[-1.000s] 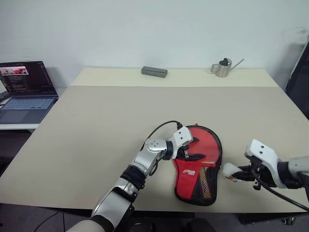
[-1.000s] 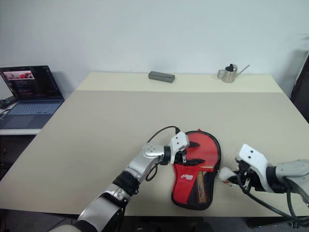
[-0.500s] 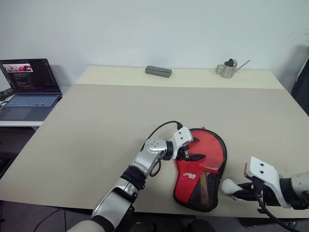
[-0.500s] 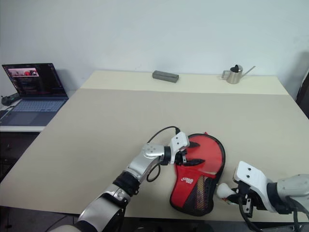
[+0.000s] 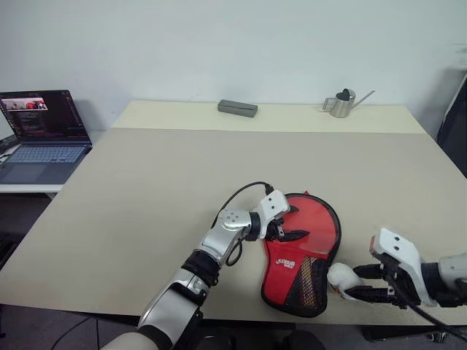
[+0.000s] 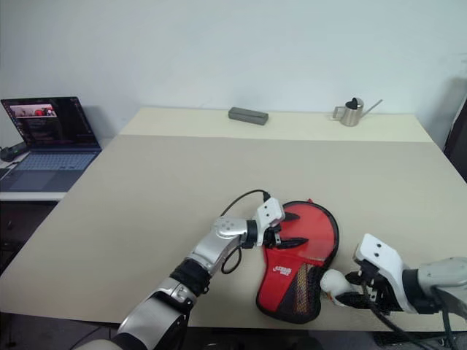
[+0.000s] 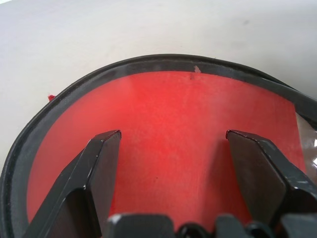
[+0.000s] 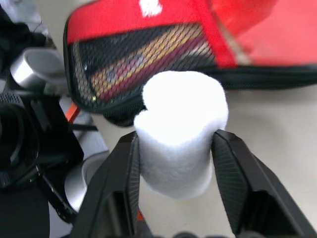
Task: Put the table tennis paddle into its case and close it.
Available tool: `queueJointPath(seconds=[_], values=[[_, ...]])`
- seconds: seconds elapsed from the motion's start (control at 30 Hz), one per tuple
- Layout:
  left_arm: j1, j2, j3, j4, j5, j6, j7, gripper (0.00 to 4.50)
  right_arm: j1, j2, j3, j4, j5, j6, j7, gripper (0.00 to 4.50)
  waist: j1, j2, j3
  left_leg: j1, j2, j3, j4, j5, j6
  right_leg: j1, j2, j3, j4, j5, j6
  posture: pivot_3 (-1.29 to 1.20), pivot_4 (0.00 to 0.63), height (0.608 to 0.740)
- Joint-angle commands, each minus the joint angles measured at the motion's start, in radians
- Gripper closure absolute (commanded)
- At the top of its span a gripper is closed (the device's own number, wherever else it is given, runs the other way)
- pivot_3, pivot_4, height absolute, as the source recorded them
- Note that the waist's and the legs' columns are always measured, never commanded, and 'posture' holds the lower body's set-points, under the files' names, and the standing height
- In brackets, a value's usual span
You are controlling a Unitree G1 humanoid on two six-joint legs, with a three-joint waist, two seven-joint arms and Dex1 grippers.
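Since a moment ago the right gripper (image 5: 363, 283) has loosened around the white pom-pom (image 8: 181, 126), left gripper (image 7: 173, 144) spread wide on the case (image 5: 306, 251) with the paddle (image 8: 148, 59) inside, so the charm slipping free could stall the zipping.

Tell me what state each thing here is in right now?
case: flat on the table, red mesh side up.
table tennis paddle: inside the case, striped handle visible through the mesh.
pom-pom charm: between the right hand's fingers.
left hand: open, over the case's round end.
right hand: fingers either side of the charm.
laptop: open, screen lit.
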Motion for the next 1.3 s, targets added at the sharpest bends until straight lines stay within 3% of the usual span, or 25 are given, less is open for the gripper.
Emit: queueJointPath(seconds=[0.03,0.17,0.33,0.43,0.6,0.63,0.7,0.87,0.97,1.17,1.3], values=[[0.029,-0.004,-0.008,0.047,0.028,0.026,0.012,0.80,-0.090,-0.036,-0.112,0.048,0.083,0.042,0.025,2.47,0.000,0.000,0.000,0.000,0.000,0.000,0.000,0.000,0.000,0.000,0.000,0.000,0.000,0.000,0.000,0.00,0.150,0.740],[0.028,-0.005,0.004,0.026,0.020,0.033,0.006,0.80,-0.189,-0.067,-0.108,0.131,0.099,0.047,0.035,2.47,0.000,0.000,0.000,0.000,0.000,0.000,0.000,0.000,0.000,0.000,0.000,0.000,0.000,0.001,0.000,0.00,0.150,0.740],[0.018,-0.003,0.014,0.025,0.020,0.029,0.009,0.80,-0.110,-0.113,-0.101,0.076,0.112,0.027,0.118,2.47,0.001,0.000,0.000,-0.001,0.000,0.000,-0.001,0.000,0.000,-0.001,0.000,0.000,0.000,0.003,-0.004,0.00,0.150,0.740],[0.016,-0.004,0.015,0.026,0.022,0.027,0.011,0.80,-0.096,-0.088,-0.091,0.036,0.156,0.037,0.116,1.91,0.000,0.000,0.001,-0.001,0.000,0.001,0.000,0.000,0.000,-0.001,0.000,0.000,0.000,0.003,-0.004,0.00,0.150,0.740],[0.017,-0.001,0.018,0.020,0.022,0.026,0.008,0.80,-0.113,-0.081,-0.070,0.045,0.162,0.027,0.086,0.18,-0.001,0.000,0.001,-0.001,0.000,0.001,0.000,0.000,0.000,-0.001,0.000,0.001,0.000,0.001,0.001,0.00,0.150,0.740],[0.017,0.000,0.018,0.018,0.021,0.026,0.007,0.80,-0.123,-0.084,-0.065,0.053,0.161,0.023,0.084,0.04,-0.001,0.000,0.001,-0.001,0.000,0.001,0.000,0.000,0.000,-0.001,0.000,0.001,0.000,0.001,0.001,0.00,0.150,0.740],[0.016,0.002,0.022,0.011,0.016,0.029,0.003,0.80,-0.175,-0.072,-0.042,0.088,0.155,0.023,0.053,0.04,-0.001,0.001,0.001,-0.001,0.000,0.001,0.000,0.000,0.000,-0.001,0.000,0.001,0.000,0.001,0.001,0.00,0.150,0.740],[0.004,0.015,0.063,-0.067,-0.036,0.062,-0.030,0.80,-0.479,0.105,0.104,0.284,0.063,0.056,-0.199,0.04,-0.009,0.001,0.003,-0.001,0.001,0.002,0.000,0.000,0.000,-0.002,0.000,0.002,0.000,0.002,0.000,0.00,0.150,0.740],[-0.007,0.034,0.109,-0.183,-0.110,0.139,-0.065,0.80,-0.586,0.194,0.197,0.393,-0.017,0.056,-0.280,0.04,-0.019,0.000,0.006,-0.004,0.001,0.002,-0.001,0.001,0.000,-0.007,0.001,0.003,0.002,0.005,-0.005,0.00,0.150,0.740],[-0.028,0.123,0.188,-0.352,-0.210,0.274,-0.105,0.80,-0.706,0.332,0.325,0.593,-0.140,-0.025,-0.319,0.04,-0.028,0.000,0.006,-0.030,0.000,0.003,0.002,0.004,-0.006,-0.036,0.000,0.003,0.006,0.007,-0.008,0.00,0.150,0.740],[-0.031,0.191,0.224,-0.365,-0.223,0.294,-0.114,0.80,-0.755,0.401,0.370,0.697,-0.199,-0.081,-0.308,0.04,-0.029,0.001,0.007,-0.032,0.000,0.003,0.002,0.004,-0.006,-0.038,0.000,0.003,0.005,0.007,-0.008,0.00,0.150,0.740]])
